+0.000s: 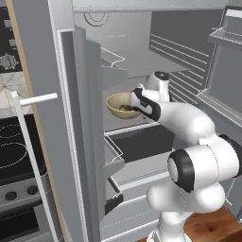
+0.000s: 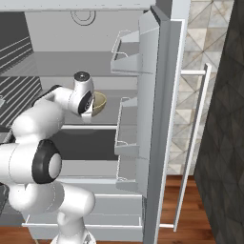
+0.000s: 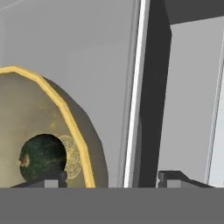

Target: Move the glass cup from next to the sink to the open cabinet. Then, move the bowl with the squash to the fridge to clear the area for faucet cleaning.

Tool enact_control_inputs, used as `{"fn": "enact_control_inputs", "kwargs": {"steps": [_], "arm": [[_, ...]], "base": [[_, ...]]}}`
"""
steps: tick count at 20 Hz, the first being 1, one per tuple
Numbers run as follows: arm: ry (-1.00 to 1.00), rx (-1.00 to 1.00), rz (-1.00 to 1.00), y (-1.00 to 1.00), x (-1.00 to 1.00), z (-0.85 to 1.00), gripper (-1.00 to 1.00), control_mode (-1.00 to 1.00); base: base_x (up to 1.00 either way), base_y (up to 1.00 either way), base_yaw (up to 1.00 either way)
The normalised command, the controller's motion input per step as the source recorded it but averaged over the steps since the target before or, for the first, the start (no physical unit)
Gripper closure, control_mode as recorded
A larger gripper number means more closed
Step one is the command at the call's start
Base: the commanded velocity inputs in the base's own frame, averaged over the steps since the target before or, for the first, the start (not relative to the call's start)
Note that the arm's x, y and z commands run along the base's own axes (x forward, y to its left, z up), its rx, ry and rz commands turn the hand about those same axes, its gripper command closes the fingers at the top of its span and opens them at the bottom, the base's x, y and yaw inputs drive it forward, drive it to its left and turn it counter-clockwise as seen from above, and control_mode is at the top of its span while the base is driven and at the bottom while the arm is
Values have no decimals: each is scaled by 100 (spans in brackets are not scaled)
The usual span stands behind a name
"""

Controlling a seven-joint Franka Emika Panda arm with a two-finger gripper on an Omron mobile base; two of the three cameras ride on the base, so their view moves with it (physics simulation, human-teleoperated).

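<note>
The pale yellow-olive bowl (image 1: 116, 105) (image 2: 99, 104) (image 3: 30, 109) rests on a middle shelf inside the open fridge (image 1: 142, 64). The dark green squash (image 1: 125, 108) (image 3: 41, 157) lies in it. My gripper (image 1: 133, 106) (image 2: 91, 112) (image 3: 113, 178) reaches into the fridge at the bowl's near edge. In the hand view its fingertips (image 3: 52, 179) stand wide apart, with the bowl's rim between them and a clear gap on the right side, so it is open. The glass cup, sink, open cabinet and faucet are out of view.
The fridge door (image 1: 82, 123) (image 2: 155, 105) stands open beside the arm, with wire-edged bins (image 2: 127, 62) facing inward and a long bar handle (image 2: 190, 143). A black stove (image 1: 14, 156) lies left of the door. A dark wall (image 2: 228, 119) closes the right side.
</note>
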Motion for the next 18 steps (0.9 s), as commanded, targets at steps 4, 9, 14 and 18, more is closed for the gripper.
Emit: {"fn": "enact_control_inputs", "kwargs": {"steps": [4, 9, 14, 18], "arm": [[-8, 2, 0, -30, -100, 3, -100, -100], [-14, 3, 0, -32, -100, 0, -100, -100], [-4, 0, 0, -11, -100, -7, -100, -100], [0, -2, 0, 0, -100, -16, -100, -100]], "base": [[0, 0, 0], [0, 0, 0], [0, 0, 0], [0, 0, 0]]}}
